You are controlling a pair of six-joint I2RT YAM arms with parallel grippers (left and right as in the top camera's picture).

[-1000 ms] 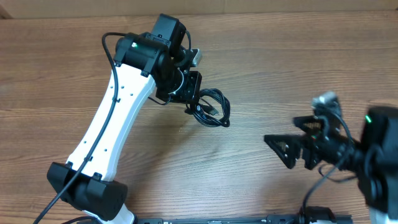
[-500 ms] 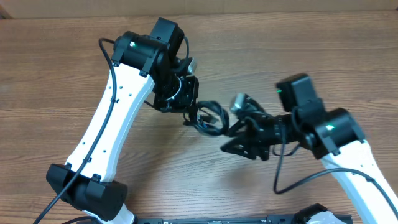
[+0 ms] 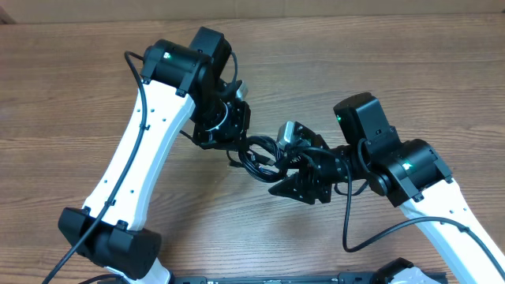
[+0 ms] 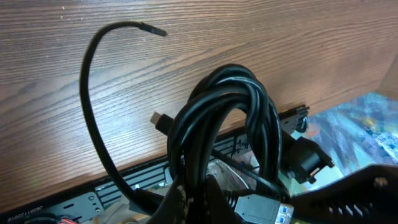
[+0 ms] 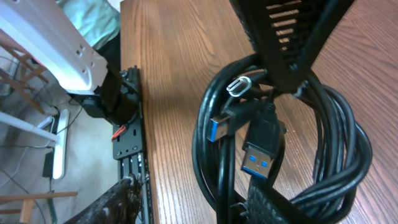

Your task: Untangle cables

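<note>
The cables (image 3: pixel 259 152) are a coiled bundle of thin black cords held above the wooden table. My left gripper (image 3: pixel 237 140) is shut on the coil; in the left wrist view the coil (image 4: pixel 230 118) rises from the jaws (image 4: pixel 196 200), and one loose end (image 4: pixel 93 93) arcs up to a small plug tip. My right gripper (image 3: pixel 278 175) is open right beside the bundle. In the right wrist view its fingers (image 5: pixel 193 205) stand wide apart, with part of the coil (image 5: pixel 329 155) and two blue USB plugs (image 5: pixel 256 163) between and above them.
The wooden table (image 3: pixel 379 71) spreads around both arms. A black metal rail (image 3: pixel 276 278) runs along the table's front edge and shows in the right wrist view (image 5: pixel 127 149). The left arm's white link (image 3: pixel 142 150) crosses the left half.
My right arm has swung in from the right edge to the cable bundle, gripper open. My left gripper has shifted slightly back toward me with the coil in it.
</note>
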